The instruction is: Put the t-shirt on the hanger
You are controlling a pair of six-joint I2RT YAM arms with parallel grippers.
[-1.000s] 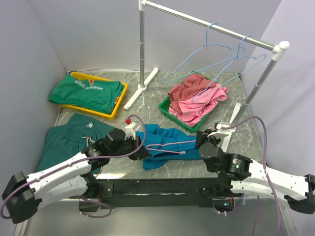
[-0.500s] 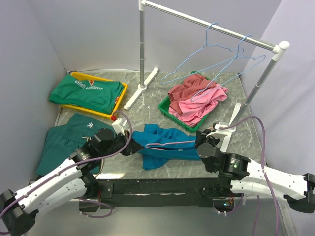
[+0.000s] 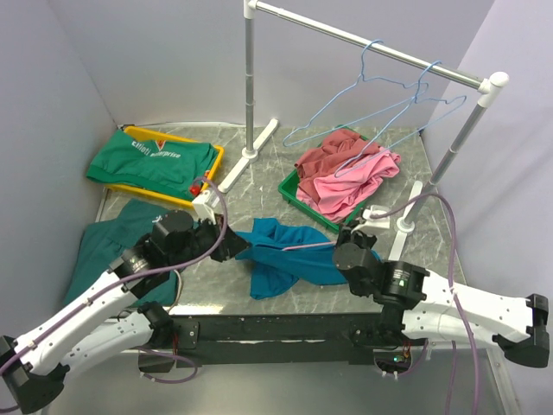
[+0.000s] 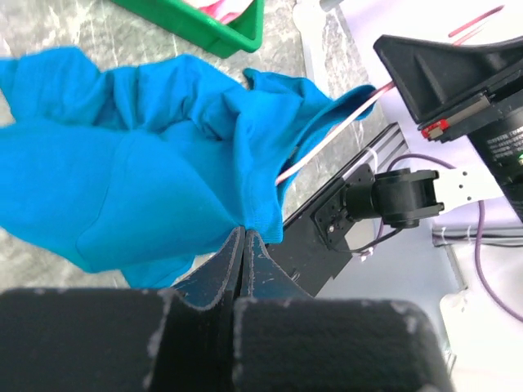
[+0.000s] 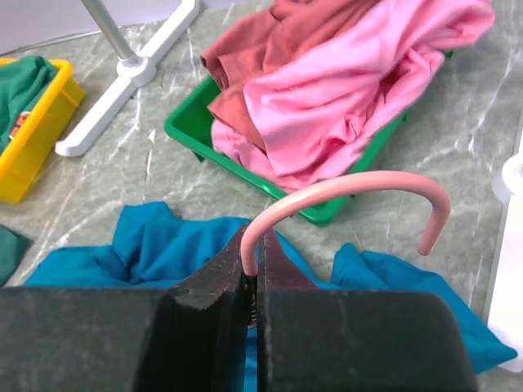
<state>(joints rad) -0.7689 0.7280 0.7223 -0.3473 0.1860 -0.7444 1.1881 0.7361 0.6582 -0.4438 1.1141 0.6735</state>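
The teal-blue t-shirt (image 3: 285, 259) lies bunched at the table's front middle, partly lifted off it. It fills the left wrist view (image 4: 139, 163) and shows under the jaws in the right wrist view (image 5: 155, 241). My left gripper (image 3: 235, 248) is shut on the t-shirt's left edge (image 4: 243, 230). My right gripper (image 3: 348, 242) is shut on the neck of the pink hanger (image 5: 343, 189), whose hook curves out to the right. One pink wire arm (image 3: 307, 246) runs into the cloth; it also shows in the left wrist view (image 4: 327, 139). The rest of the hanger is hidden inside the t-shirt.
A green tray (image 3: 298, 194) of pink and maroon clothes stands behind the t-shirt. A yellow tray (image 3: 194, 201) holds green garments at back left; another green garment (image 3: 108, 246) lies at left. A rail (image 3: 371, 43) with light blue hangers (image 3: 380, 104) stands at the back.
My left gripper has pulled the t-shirt's edge leftward and back. My right gripper with the hanger has barely moved; the cloth now covers more of the hanger.
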